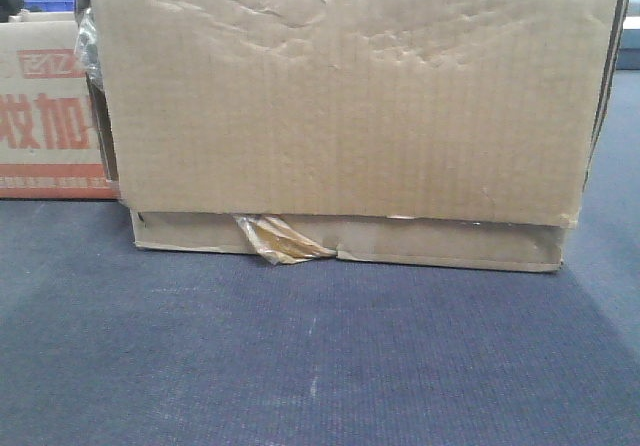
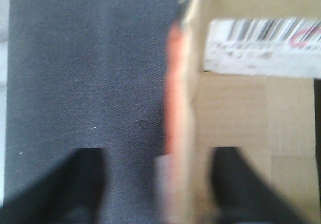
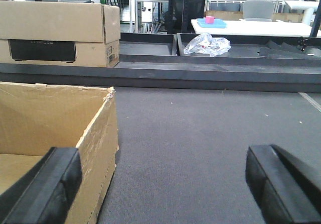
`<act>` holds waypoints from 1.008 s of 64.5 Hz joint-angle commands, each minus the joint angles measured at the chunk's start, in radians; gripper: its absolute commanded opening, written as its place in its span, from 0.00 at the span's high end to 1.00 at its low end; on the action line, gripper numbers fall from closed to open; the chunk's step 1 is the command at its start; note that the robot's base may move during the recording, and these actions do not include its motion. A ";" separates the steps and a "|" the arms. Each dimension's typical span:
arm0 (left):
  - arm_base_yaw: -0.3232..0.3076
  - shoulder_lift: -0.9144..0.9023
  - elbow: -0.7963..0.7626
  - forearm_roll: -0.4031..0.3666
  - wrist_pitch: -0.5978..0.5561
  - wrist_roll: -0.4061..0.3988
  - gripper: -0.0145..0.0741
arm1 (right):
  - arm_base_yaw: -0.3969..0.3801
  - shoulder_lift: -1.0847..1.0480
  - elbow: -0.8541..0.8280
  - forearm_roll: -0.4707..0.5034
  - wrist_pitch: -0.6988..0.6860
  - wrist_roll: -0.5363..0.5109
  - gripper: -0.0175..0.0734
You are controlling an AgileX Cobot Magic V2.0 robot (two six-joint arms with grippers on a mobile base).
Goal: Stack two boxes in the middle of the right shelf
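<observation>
A large plain brown cardboard box (image 1: 350, 96) with a dented face fills the front view. It rests on a shallower cardboard layer (image 1: 450, 241) with a crumpled tape scrap (image 1: 275, 241). My left gripper (image 2: 158, 156) is open in a blurred view. It straddles a cardboard edge with an orange-red stripe (image 2: 175, 83), one finger over carpet and the other over cardboard with a barcode label (image 2: 261, 45). My right gripper (image 3: 163, 156) is open, astride the right wall of an open-topped brown box (image 3: 100, 133). The right shelf is out of view.
A box printed with red Chinese characters (image 1: 45, 106) stands left of the big box on grey carpet (image 1: 320, 356). Beyond the right gripper are another cardboard box (image 3: 60, 33), black trays (image 3: 220, 53) with a plastic bag (image 3: 206, 44), and a white table (image 3: 261, 27).
</observation>
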 commanded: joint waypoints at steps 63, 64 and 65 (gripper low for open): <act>0.006 -0.533 -0.010 0.019 -0.055 -0.189 0.96 | 0.004 0.006 -0.008 -0.010 -0.016 -0.002 0.18; 0.004 -0.540 -0.010 0.004 -0.056 -0.189 0.96 | 0.004 0.006 -0.008 -0.010 -0.016 -0.002 0.18; 0.004 -0.548 -0.010 -0.009 -0.056 -0.189 0.96 | 0.004 0.006 -0.008 -0.010 -0.016 -0.002 0.18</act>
